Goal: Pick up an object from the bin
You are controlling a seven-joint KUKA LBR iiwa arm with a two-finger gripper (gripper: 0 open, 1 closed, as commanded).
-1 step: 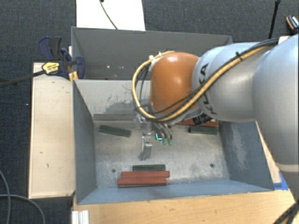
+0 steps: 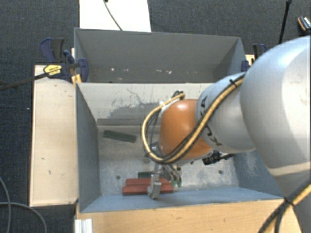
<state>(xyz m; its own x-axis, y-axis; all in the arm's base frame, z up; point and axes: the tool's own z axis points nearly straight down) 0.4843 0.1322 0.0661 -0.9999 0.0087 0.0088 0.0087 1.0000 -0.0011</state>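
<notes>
Reddish-brown bars, two of them side by side, lie flat on the floor of the bin, close along its near wall, probably because loose things slide down the sloped sides and settle there. The hand points straight down at their right part, touching or just above them; whether it is wide or narrow I cannot tell. A small dark green piece lies just behind the bars. A dark green strip lies well apart, toward the bin's far left. The arm's orange cover hangs above the hand.
</notes>
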